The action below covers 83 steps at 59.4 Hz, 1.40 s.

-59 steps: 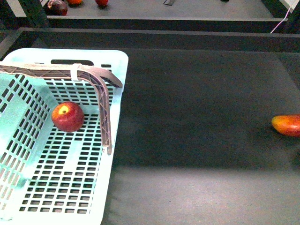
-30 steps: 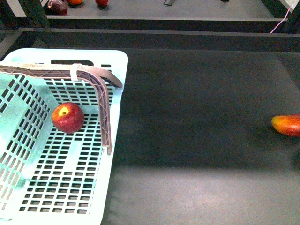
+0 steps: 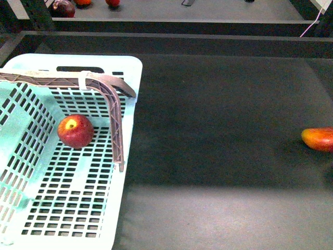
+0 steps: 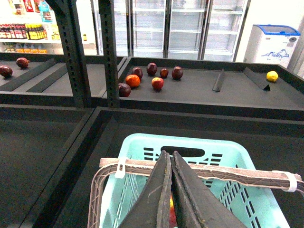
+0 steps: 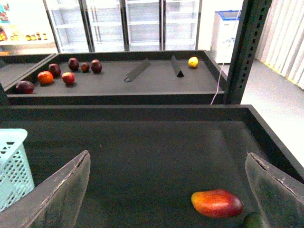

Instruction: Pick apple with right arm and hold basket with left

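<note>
Nothing had shifted since a second earlier: the apple [image 3: 75, 131] lay in the same spot on the slotted floor of the basket [image 3: 125, 187], toward its far end, and the left gripper [image 4: 171, 190] kept its place above the basket.

From the front, the basket's patterned handle [image 3: 115, 122] reached over the basket's left side, bent downward just right of the apple and ended at the right wall; whether it touched the wall could not be told. A white band [image 3: 82, 80] circled it.

The left wrist camera showed the two dark jaws pressed together, nothing between them, with a sliver of the apple visible beneath them.

The right gripper [image 5: 171, 190] stood wide apart and empty over the dark tray floor [image 3: 223, 130], well away from the basket. A red-orange mango [image 5: 217, 203] lay between its fingers on that floor, nearer the right one.

More fruit [image 4: 152, 80] sat scattered on the far shelf.
</note>
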Motion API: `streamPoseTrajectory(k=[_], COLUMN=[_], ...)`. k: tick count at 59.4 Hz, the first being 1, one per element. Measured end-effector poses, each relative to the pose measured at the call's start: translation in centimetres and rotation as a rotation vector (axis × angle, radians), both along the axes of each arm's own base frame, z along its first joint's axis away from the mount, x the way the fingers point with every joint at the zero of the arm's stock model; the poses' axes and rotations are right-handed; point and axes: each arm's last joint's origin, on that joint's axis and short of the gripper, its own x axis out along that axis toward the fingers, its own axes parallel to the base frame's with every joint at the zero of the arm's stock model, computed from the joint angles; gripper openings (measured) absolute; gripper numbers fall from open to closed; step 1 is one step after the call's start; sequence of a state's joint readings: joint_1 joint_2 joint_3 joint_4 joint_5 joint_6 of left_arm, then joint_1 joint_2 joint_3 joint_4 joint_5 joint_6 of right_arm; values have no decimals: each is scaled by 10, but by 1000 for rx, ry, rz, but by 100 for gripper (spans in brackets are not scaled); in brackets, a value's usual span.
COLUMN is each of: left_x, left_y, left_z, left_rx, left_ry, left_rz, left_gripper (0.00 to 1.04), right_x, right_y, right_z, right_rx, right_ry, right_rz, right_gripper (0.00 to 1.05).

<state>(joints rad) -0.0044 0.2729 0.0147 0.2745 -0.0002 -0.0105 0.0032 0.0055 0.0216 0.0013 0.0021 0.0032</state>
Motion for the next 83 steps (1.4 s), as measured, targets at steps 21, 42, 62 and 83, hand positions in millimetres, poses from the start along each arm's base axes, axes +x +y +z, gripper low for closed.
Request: streamPoseTrajectory(k=[21,42,62,83], left_x=[-7,-17,-17,-17], left_y=[0,0,0,0], left_z=[-1,-3,-3,-3], left_rx=[0,0,0,0], left_ry=[2,4,4,4], left_rz=[0,0,0,0], left_gripper=[3,3,3,33], right_x=[0,0,0,0], right_y=[0,0,0,0], right_z=[0,0,0,0], right_rx=[0,0,0,0], right_ry=[0,0,0,0], right_rz=[0,0,0,0], right_gripper=[96,96,96,96])
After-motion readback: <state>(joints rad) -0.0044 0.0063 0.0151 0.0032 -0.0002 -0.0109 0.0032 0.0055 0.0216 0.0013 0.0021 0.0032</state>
